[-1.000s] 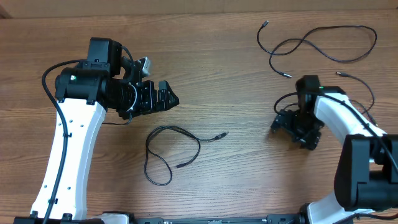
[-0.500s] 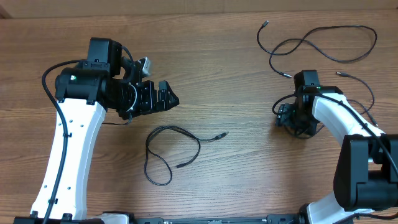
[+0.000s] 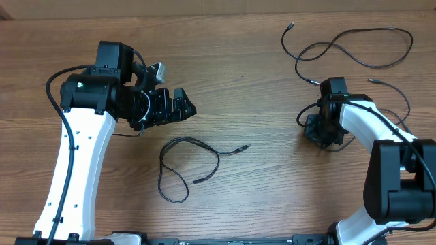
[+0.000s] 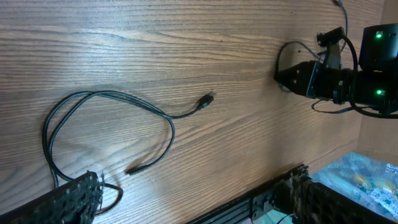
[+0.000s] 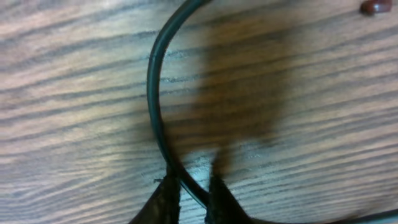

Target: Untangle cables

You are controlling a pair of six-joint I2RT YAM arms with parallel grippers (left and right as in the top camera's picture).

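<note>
The right gripper (image 5: 191,199) points down at the wooden worktop (image 3: 259,82) near its right edge. In the right wrist view its two fingertips (image 5: 166,198) stand almost together with a thin black cable (image 5: 152,93) passing between them, so it looks clamped on that cord, though only the very tips show. Above the tips the cord bends in a curve flat on the wood. From overhead, this pinched cable trails toward the right edge, partly hidden by the right arm, and one metal-tipped plug (image 3: 371,79) lies just beyond the arm. The left gripper (image 3: 182,107) hangs over the left half of the worktop with its jaws spread wide and nothing between them. Toward the front edge from it, and apart from it, lies a looped cable (image 3: 174,170), its cord crossing itself once, one plug end (image 3: 244,146) pointing toward the middle of the worktop and the other (image 3: 196,182) nearer the front edge. A long cable (image 3: 354,58) sprawls in open curves in the far right corner, well apart from both grippers.
</note>
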